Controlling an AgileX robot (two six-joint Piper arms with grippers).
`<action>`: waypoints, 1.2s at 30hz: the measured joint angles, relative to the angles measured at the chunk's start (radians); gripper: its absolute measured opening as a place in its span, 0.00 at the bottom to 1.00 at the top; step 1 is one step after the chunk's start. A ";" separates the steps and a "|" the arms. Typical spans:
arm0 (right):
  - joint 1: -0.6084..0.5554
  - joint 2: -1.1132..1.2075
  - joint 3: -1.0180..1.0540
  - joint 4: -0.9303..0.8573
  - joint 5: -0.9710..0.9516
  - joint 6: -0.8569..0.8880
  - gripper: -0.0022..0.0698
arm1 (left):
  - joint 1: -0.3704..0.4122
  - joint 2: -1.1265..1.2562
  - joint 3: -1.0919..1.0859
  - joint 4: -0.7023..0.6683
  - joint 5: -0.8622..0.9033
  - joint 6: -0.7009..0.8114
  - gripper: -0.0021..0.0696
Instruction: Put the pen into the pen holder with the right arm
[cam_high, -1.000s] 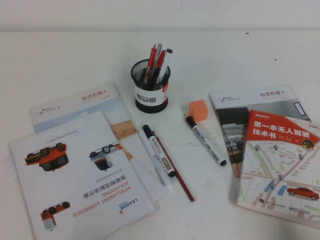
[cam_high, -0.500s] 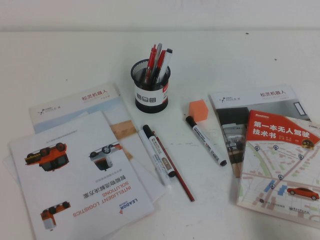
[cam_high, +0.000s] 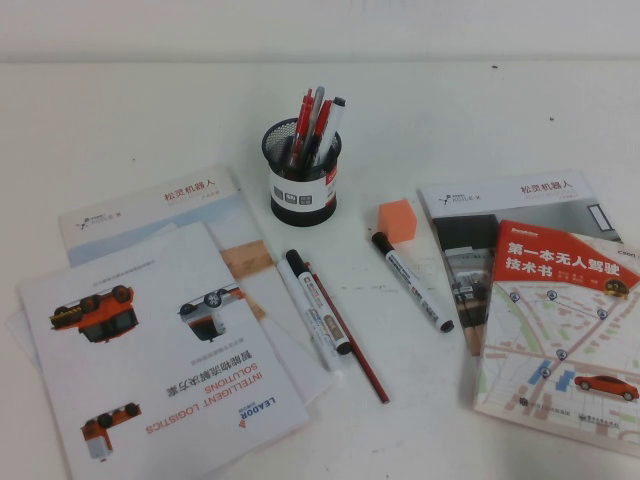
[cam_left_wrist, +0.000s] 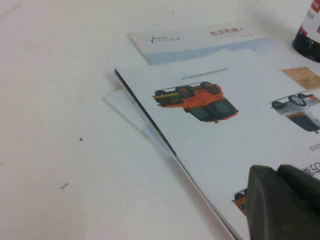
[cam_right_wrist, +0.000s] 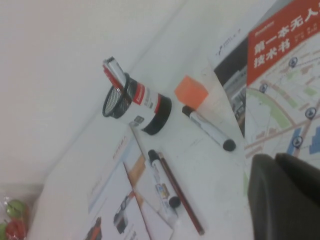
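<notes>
The pen (cam_high: 411, 282), a white marker with black cap and tail, lies on the table right of centre, just in front of an orange block (cam_high: 397, 220). It also shows in the right wrist view (cam_right_wrist: 207, 128). The pen holder (cam_high: 303, 185), a black mesh cup with a white label, stands upright behind it with several pens inside; the right wrist view (cam_right_wrist: 137, 105) shows it too. Neither arm shows in the high view. My right gripper (cam_right_wrist: 276, 160) is shut and empty, hovering near the books, apart from the pen. My left gripper (cam_left_wrist: 277, 171) is shut and empty over a brochure.
A second white marker with a brownish label (cam_high: 318, 315) and a thin dark-red pencil (cam_high: 350, 345) lie side by side in the middle. Brochures (cam_high: 150, 340) cover the left, and two books (cam_high: 560, 310) lie on the right.
</notes>
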 joint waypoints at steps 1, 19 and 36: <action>0.000 0.000 -0.002 0.000 0.009 -0.001 0.00 | 0.000 0.000 0.000 0.000 0.000 0.000 0.03; 0.049 1.091 -0.899 -0.395 0.511 -0.287 0.00 | 0.000 0.000 0.000 0.000 0.000 0.000 0.03; 0.433 2.022 -1.652 -0.780 0.843 -0.263 0.01 | 0.000 0.000 0.000 0.000 0.000 0.000 0.03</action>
